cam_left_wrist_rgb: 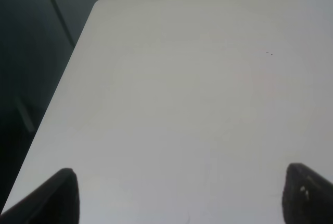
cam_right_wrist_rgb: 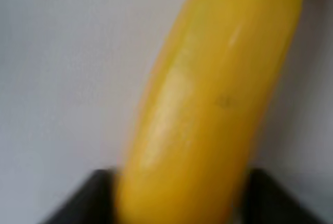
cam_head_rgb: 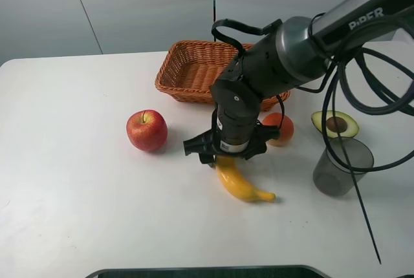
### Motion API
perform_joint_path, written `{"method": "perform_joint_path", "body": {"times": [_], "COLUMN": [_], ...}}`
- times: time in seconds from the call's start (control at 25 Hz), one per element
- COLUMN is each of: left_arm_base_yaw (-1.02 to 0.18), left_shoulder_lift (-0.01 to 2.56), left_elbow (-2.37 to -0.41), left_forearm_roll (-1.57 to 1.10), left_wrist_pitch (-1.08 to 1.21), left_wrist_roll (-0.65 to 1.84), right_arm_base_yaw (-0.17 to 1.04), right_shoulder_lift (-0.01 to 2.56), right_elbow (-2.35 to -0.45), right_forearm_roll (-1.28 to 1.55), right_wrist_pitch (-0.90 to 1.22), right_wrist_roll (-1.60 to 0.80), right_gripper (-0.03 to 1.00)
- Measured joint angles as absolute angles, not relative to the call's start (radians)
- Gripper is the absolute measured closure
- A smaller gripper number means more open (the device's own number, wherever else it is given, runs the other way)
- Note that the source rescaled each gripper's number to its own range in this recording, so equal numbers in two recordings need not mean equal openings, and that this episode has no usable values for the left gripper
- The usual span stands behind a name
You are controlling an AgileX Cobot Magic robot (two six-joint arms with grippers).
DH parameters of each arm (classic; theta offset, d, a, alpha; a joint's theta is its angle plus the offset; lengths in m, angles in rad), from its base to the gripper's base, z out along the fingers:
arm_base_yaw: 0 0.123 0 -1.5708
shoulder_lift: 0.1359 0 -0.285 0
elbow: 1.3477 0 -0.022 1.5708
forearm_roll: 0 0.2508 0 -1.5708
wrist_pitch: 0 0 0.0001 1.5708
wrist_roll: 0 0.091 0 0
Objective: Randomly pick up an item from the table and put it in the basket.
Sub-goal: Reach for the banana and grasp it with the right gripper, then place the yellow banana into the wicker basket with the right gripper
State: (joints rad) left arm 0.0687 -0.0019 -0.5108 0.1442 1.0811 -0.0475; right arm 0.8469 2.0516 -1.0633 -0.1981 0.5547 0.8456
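The yellow banana (cam_head_rgb: 242, 184) lies on the white table (cam_head_rgb: 77, 194) in front of the wicker basket (cam_head_rgb: 178, 77). My right gripper (cam_head_rgb: 223, 158) is down over the banana's near-basket end, and its body hides that end. In the right wrist view the banana (cam_right_wrist_rgb: 208, 104) fills the gap between the two black fingers (cam_right_wrist_rgb: 99, 198), which touch it on both sides. The banana's far tip rests on the table. My left gripper (cam_left_wrist_rgb: 179, 198) is open and empty over bare table (cam_left_wrist_rgb: 182, 104) near a rounded corner. It is out of the high view.
A red apple (cam_head_rgb: 147, 130) sits left of the banana. A round orange-pink peach (cam_head_rgb: 279, 128) sits just right of my right gripper. A halved avocado (cam_head_rgb: 335, 123) and a grey translucent cup (cam_head_rgb: 343, 166) stand further right. Cables hang from the right arm.
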Motion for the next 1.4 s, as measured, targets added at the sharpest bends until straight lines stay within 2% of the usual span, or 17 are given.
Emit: {"method": "perform_joint_path", "body": {"times": [0.04, 0.08, 1.04, 1.24, 1.4], "left_arm_base_yaw": [0.069, 0.069, 0.069, 0.069, 0.069], "left_shoulder_lift": [-0.002, -0.002, -0.002, -0.002, -0.002], "left_elbow": [-0.511, -0.511, -0.511, -0.511, -0.511], "left_forearm_roll": [0.144, 0.144, 0.144, 0.144, 0.144], "left_wrist_pitch": [1.081, 1.081, 1.081, 1.081, 1.081], "left_wrist_roll": [-0.048, -0.048, -0.048, -0.048, -0.048], "right_arm_base_yaw": [0.847, 0.847, 0.847, 0.847, 0.84], "right_shoulder_lift": [2.052, 2.052, 2.041, 1.953, 1.853], "right_elbow": [-1.063, -1.063, -1.063, -1.063, -1.062], "right_forearm_roll": [-0.2, -0.199, -0.138, -0.088, 0.054], "right_wrist_pitch": [0.556, 0.556, 0.552, 0.671, 0.754], "right_wrist_roll": [0.844, 0.844, 0.873, 0.806, 0.634], "right_gripper": [0.97, 0.93, 0.94, 0.94, 0.94]}}
